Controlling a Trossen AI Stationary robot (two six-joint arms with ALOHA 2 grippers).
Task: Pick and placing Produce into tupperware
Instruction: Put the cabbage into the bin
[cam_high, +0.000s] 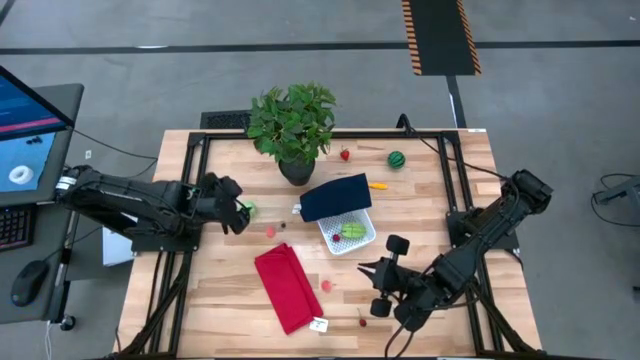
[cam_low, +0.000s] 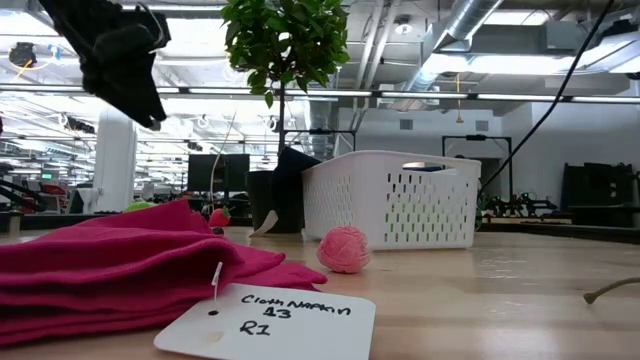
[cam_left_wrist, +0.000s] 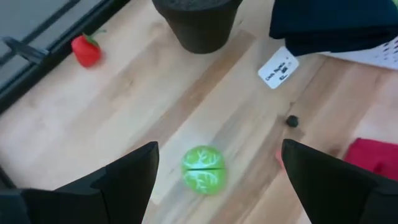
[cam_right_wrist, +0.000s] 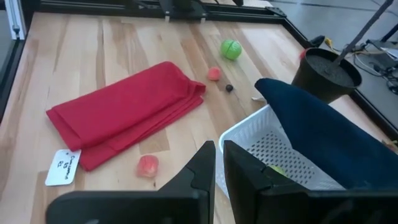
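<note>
The left gripper (cam_left_wrist: 214, 180) hangs over a small round green toy vegetable (cam_left_wrist: 203, 169) on the wooden bench (cam_high: 220, 300), jaws wide apart. The right gripper (cam_right_wrist: 217, 165), jaws together, waits near the white perforated plastic container (cam_high: 348, 234) with a navy napkin over it.

The potted plant (cam_high: 293, 130) stands near the table's (cam_high: 220, 300) far edge, the basket (cam_high: 349, 232) at mid-table with a navy napkin laid across its far side. The cloth (cam_high: 288, 287) lies toward the near edge.
</note>
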